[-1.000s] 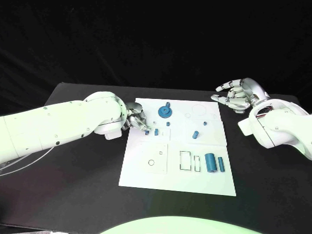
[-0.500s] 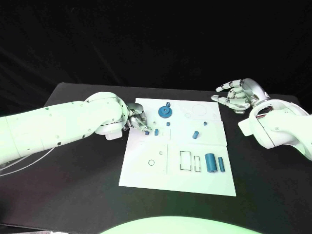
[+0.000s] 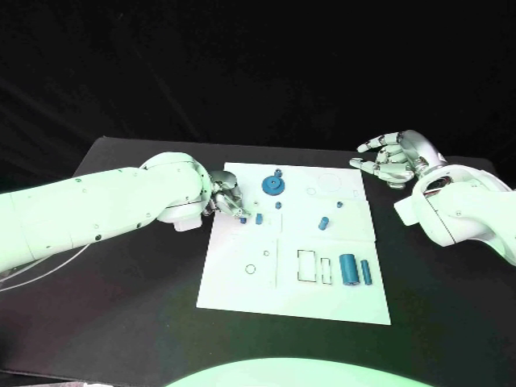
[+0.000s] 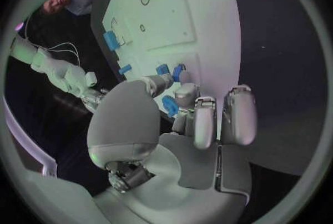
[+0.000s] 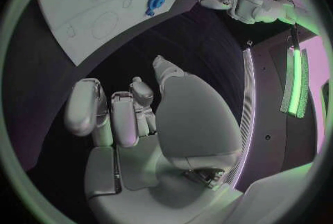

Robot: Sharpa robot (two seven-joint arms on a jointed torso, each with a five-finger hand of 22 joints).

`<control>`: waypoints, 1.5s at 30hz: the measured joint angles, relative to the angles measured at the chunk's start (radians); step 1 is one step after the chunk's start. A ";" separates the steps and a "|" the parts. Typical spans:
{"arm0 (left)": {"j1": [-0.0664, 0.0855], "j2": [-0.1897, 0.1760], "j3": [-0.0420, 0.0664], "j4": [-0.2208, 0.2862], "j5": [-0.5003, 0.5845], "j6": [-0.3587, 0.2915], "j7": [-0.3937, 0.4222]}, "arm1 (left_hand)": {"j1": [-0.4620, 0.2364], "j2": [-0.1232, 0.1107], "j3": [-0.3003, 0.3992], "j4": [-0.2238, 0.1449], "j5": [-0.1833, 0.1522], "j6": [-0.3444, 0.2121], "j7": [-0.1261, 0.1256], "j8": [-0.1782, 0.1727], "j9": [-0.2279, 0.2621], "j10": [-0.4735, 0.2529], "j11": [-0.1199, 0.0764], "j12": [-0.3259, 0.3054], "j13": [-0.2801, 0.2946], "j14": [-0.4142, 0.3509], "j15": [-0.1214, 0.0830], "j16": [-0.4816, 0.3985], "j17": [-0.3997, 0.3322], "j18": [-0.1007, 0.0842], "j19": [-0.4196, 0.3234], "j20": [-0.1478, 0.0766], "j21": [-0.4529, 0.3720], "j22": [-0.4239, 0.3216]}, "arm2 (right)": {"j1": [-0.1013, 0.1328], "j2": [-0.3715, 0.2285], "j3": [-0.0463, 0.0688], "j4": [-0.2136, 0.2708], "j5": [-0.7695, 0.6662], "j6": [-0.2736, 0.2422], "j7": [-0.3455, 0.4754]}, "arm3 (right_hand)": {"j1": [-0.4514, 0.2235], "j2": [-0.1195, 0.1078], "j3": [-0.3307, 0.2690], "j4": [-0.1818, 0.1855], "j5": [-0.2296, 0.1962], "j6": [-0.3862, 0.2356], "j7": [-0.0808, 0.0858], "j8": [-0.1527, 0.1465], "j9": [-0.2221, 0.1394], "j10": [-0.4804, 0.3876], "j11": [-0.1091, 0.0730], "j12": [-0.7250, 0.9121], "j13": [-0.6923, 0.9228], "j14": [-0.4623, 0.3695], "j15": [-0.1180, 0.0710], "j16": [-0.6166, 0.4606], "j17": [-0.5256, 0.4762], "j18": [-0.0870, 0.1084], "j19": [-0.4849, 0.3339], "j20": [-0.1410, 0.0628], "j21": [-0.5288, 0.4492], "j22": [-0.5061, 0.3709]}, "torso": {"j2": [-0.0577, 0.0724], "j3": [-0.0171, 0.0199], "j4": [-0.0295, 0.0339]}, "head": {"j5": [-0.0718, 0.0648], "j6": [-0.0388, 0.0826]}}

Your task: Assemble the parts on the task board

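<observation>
White, the task board point(image 3: 295, 278) lies mid-table, and we place everything from it. At its left edge, toward the far end, the left hand point(image 3: 226, 198) sits with fingers curled low over a small blue part point(image 4: 170, 105); we cannot tell whether it grips the piece or merely touches it. Just beside it stand 2 short blue pegs point(image 3: 258, 218). A blue round part point(image 3: 273, 185) sits near the board's far edge, a blue pin point(image 3: 323, 223) near its middle, and 2 blue cylinders point(image 3: 353, 269) toward its near right. The right hand point(image 3: 389, 162) hovers beyond the board's far right corner, fingers loosely spread, empty.
</observation>
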 measured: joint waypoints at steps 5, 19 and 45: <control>0.000 0.000 0.000 -0.001 -0.002 0.002 0.001 | 0.000 0.000 0.000 0.000 0.000 0.000 0.000 0.000 0.000 0.000 0.000 0.000 0.000 0.000 0.000 0.000 0.000 0.000 0.000 0.000 0.000 0.000 | 0.000 0.000 0.000 0.000 0.000 0.000 0.000 | 0.000 0.000 0.000 0.000 0.000 0.000 0.000 0.000 0.000 0.000 0.000 0.000 0.000 0.000 0.000 0.000 0.000 0.000 0.000 0.000 0.000 0.000 | 0.000 0.0000 0.0000 | 0.000 0.000; 0.000 -0.001 0.000 -0.001 -0.009 0.010 0.002 | -0.012 -0.007 0.057 -0.057 0.000 0.003 0.001 -0.003 -0.002 0.000 0.001 0.000 0.000 0.000 0.000 0.000 0.000 0.000 0.002 -0.002 0.000 0.000 | 0.000 0.000 0.000 -0.001 0.000 0.001 0.000 | -0.004 0.004 0.000 0.000 0.000 0.000 0.000 0.000 0.000 0.000 0.000 0.000 0.000 0.000 0.000 0.000 0.002 0.000 0.000 0.000 0.000 0.000 | 0.000 -0.0001 0.0007 | 0.000 -0.002; -0.001 -0.004 0.000 0.007 -0.025 0.005 0.004 | -0.012 -0.006 0.057 -0.057 0.003 0.008 -0.001 -0.001 -0.002 0.016 0.001 0.012 0.015 0.000 0.000 0.004 0.000 0.000 0.004 -0.004 -0.001 0.000 | -0.001 0.000 0.000 -0.001 0.000 0.001 0.002 | -0.004 0.004 0.000 0.000 0.000 0.000 0.000 0.000 0.000 0.000 0.000 0.000 0.000 0.000 0.000 0.000 0.002 0.000 0.000 0.000 0.000 0.000 | 0.000 0.0004 0.0003 | 0.001 -0.004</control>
